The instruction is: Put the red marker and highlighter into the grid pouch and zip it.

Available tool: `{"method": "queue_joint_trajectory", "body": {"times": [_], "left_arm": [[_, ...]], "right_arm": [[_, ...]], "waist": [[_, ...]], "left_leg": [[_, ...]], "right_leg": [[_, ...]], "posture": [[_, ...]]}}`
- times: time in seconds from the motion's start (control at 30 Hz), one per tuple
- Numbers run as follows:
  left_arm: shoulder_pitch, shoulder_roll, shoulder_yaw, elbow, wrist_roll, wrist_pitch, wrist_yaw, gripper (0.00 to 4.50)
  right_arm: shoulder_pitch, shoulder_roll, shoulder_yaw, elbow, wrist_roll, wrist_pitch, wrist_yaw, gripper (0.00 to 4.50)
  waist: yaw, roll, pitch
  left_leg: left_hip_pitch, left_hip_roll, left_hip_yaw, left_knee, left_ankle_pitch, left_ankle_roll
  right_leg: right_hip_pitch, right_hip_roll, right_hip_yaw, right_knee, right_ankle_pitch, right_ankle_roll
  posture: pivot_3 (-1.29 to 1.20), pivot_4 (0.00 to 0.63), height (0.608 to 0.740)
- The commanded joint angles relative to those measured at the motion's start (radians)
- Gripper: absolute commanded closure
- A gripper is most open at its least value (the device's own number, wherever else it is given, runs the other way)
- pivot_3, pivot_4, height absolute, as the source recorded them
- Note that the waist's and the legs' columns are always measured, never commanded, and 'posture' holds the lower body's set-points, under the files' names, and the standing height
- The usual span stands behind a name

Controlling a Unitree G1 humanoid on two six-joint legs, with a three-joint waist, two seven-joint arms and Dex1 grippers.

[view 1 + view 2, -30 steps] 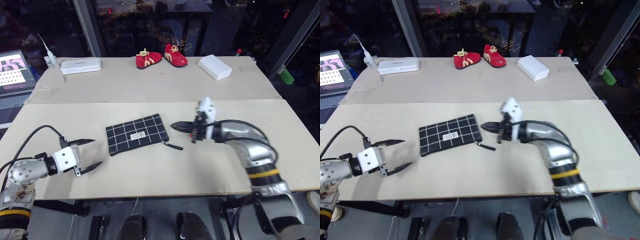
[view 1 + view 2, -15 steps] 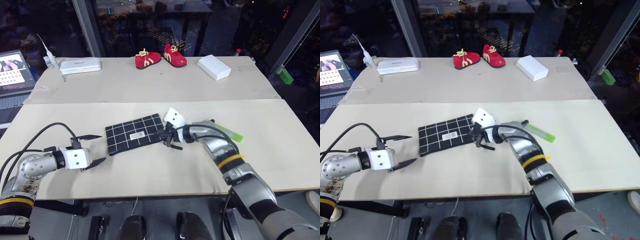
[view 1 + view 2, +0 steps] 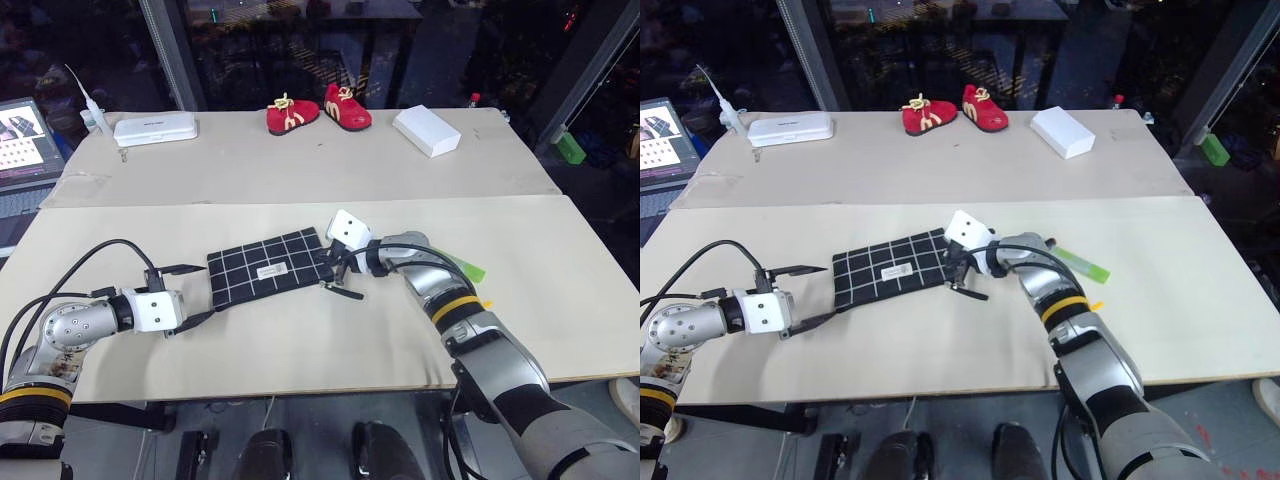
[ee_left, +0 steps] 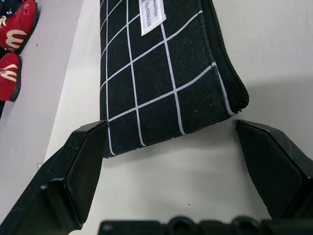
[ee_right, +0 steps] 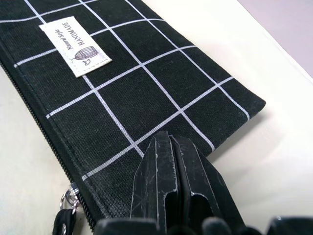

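Observation:
The grid pouch (image 3: 268, 268) lies flat on the near table, white label (image 5: 76, 46) facing up. Its zipper runs closed along the near edge, with the pull (image 3: 343, 291) lying past the right end. My right gripper (image 3: 335, 268) is shut with nothing between its fingers, its tips (image 5: 168, 147) over the pouch's right end corner. My left gripper (image 3: 200, 293) stands open at the pouch's left end, one finger (image 4: 73, 171) on each side of that end. The highlighter (image 3: 462, 268) lies on the table behind my right forearm. The red marker is out of view.
On the far table stand a pair of red shoes (image 3: 318, 112), a white box (image 3: 427, 130) and a white case (image 3: 152, 130). A laptop (image 3: 20, 130) sits at the far left. A green block (image 3: 570, 148) is beyond the right edge.
My right gripper came down and leftward to the pouch's right end, uncovering the highlighter, then held still. The left gripper moved a little rightward to the pouch's left end.

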Motion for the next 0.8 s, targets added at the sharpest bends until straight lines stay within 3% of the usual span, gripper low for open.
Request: {"method": "queue_joint_trajectory", "body": {"times": [0.03, 0.27, 0.47, 0.6, 0.8], "left_arm": [[-0.025, 0.002, -0.013, 0.058, -0.017, -0.042, -0.006, 0.0], [-0.061, -0.014, -0.037, 0.111, -0.031, -0.071, -0.014, 0.0], [-0.073, -0.017, -0.044, 0.113, -0.043, -0.07, -0.022, 0.0], [-0.068, 0.003, -0.052, 0.126, -0.035, -0.097, -0.041, 0.0], [-0.088, -0.006, -0.083, 0.11, -0.044, -0.14, -0.084, 0.0]], "right_arm": [[-0.024, 0.007, -0.04, -0.053, 0.029, 0.028, 0.02, 4.44], [-0.008, 0.008, -0.054, -0.117, 0.058, 0.114, 0.087, 4.44], [0.066, -0.003, 0.026, -0.111, 0.003, 0.155, 0.134, 4.44], [0.05, 0.016, 0.06, 0.066, -0.09, 0.083, -0.005, 4.44], [-0.014, 0.024, 0.023, 0.146, -0.077, 0.029, -0.029, 4.44]], "waist": [[-0.001, 0.0, 0.0], [0.001, 0.0, 0.0], [0.004, 0.0, 0.0], [0.002, 0.0, -0.003], [0.003, -0.001, -0.003]], "left_leg": [[0.0, 0.0, 0.0, 0.0, 0.0, 0.0], [0.0, 0.0, 0.0, 0.0, 0.0, 0.0], [0.0, 0.0, 0.0, 0.0, 0.0, 0.0], [0.004, 0.0, 0.002, 0.0, 0.0, 0.0], [0.019, 0.001, 0.004, 0.0, 0.0, 0.0]], "right_leg": [[0.0, 0.0, 0.0, 0.0, 0.0, 0.0], [0.0, 0.0, 0.0, 0.001, 0.0, 0.0], [0.001, 0.0, 0.0, 0.001, 0.0, 0.0], [0.003, 0.0, 0.0, 0.0, 0.0, 0.0], [0.016, -0.001, 0.001, 0.0, -0.001, -0.001]], "posture": [[0.0, 0.15, 0.74], [0.0, 0.15, 0.74], [0.0, 0.15, 0.74], [0.0, 0.15, 0.74], [0.0, 0.15, 0.74]]}}
